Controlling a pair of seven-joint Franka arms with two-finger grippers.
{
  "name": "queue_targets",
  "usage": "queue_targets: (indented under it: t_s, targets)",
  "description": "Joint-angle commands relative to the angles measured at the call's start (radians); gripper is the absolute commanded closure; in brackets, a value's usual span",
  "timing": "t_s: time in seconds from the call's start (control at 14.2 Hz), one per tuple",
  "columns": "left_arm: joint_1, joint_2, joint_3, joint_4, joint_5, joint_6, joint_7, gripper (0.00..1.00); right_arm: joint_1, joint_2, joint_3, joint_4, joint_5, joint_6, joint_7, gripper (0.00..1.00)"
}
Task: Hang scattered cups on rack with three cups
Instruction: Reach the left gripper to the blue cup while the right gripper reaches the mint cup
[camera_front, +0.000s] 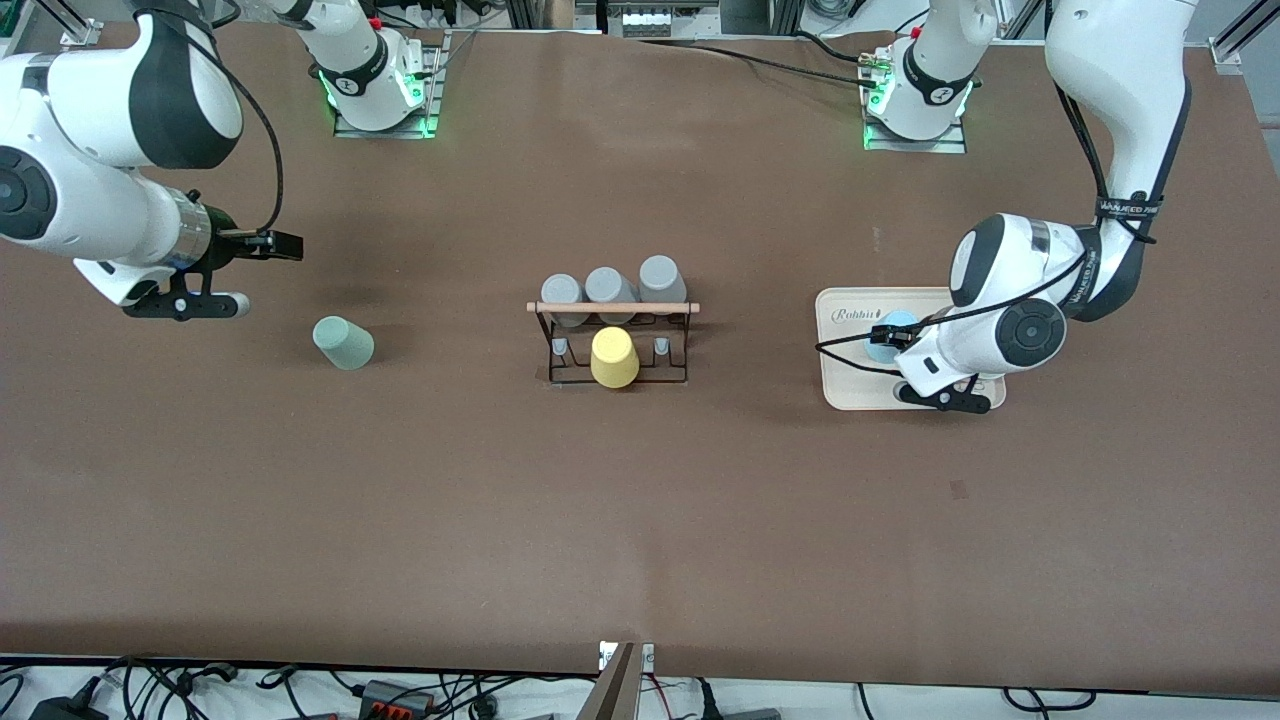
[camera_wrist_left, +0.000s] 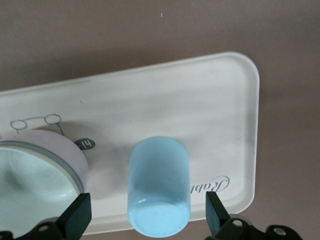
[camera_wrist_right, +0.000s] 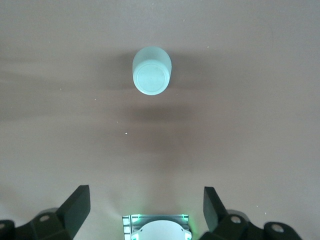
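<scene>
The right gripper (camera_front: 190, 300) hangs over bare table (camera_front: 640, 520) at the right arm's end, its fingers spread fully apart and holding nothing. The pale mint-green cup (camera_front: 343, 343) stands upside down on the table a short way from it, toward the middle and apart from the fingers; in the right wrist view the same cup (camera_wrist_right: 152, 70) sits well ahead of the open fingertips (camera_wrist_right: 80, 205).

At mid-table stands the black wire rack (camera_front: 615, 345) with its wooden rod (camera_front: 613, 307). Three grey cups (camera_front: 610, 290) hang on its row farther from the front camera, and a yellow cup (camera_front: 614, 357) on the nearer row.

The left gripper (camera_front: 945, 395) is low over the cream tray (camera_front: 850, 385), fingers wide open and gripping nothing. The light blue cup (camera_wrist_left: 159, 187) stands inverted on the tray (camera_wrist_left: 210, 110) between the two fingertips (camera_wrist_left: 216, 212), with a gap either side. A white bowl (camera_wrist_left: 42, 167) sits on the tray beside it.
</scene>
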Motion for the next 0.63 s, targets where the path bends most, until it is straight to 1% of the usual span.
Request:
queue_targets:
  t_s: [0.0,0.21,0.56]
  targets:
    - [0.021,-0.038,-0.027,-0.055,-0.012,-0.004,0.007,0.0,0.011,-0.063,0.0,-0.071,-0.014,0.035,-0.002,0.0]
    - [0.021,-0.038,-0.027,-0.08,-0.014,0.006,0.007,0.0,0.017,-0.061,0.0,-0.062,-0.013,0.032,0.008,0.0]
    - [0.021,-0.035,-0.026,-0.079,-0.014,0.01,0.009,0.0,0.018,-0.044,0.0,-0.051,-0.011,0.025,0.007,0.0]
